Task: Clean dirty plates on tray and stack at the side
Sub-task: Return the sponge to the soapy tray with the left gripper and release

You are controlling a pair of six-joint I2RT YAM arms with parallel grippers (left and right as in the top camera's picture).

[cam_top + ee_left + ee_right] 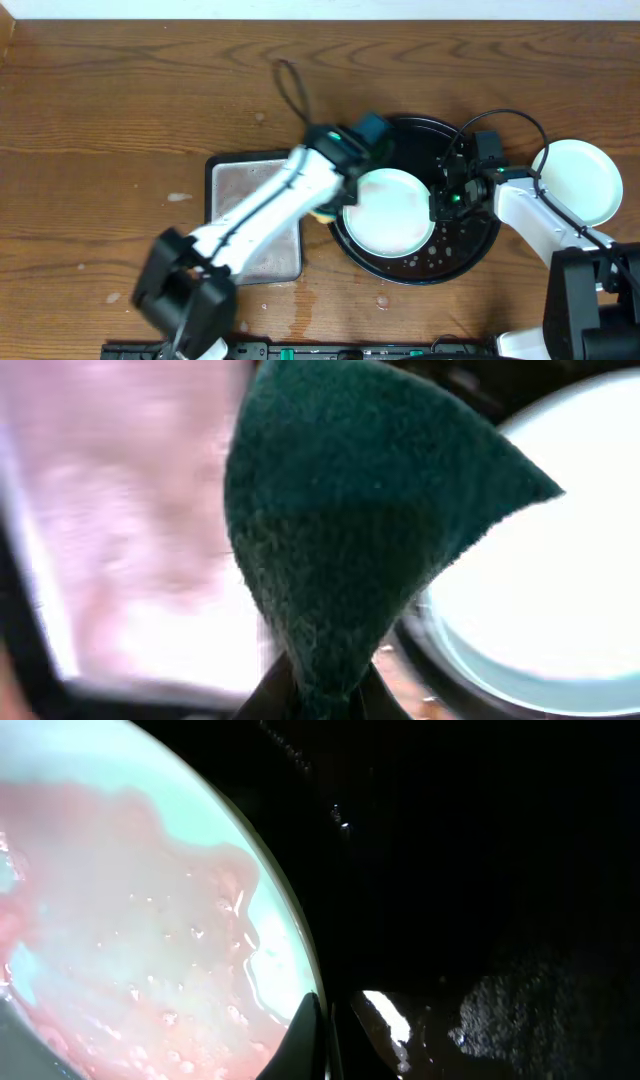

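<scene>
- The brown wood-grain tabletop [100, 120] carries everything.
- A large round glossy black tray [465, 250] with a raised rim lies right of centre. Water droplets speckle its near side, and in the right wrist view its floor [480, 870] is dark and wet.
- A rectangular grey metal tray [275, 250] sits just beside the black tray's left edge. The white left arm crosses over it.
- A small round pale mint-white plate [390, 215] lies inside the black tray, towards its left. Close up, a thin watery red smear covers much of its face [130, 920]. The left wrist view shows only a pale part of it [540, 560].
- A second small pale round plate [580, 180] rests on the bare tabletop, right of the black tray and apart from it.
- A dark green scouring pad [350, 530] hangs above the far left rim of the black tray [371, 127], beside the plate.
- The left pincer [315, 695] is clenched on the pad's lower corner.
- The right pincer [328, 1040] is at the plate's right edge [445, 197]. Its fingers stand close together, apparently gripping the rim.
</scene>
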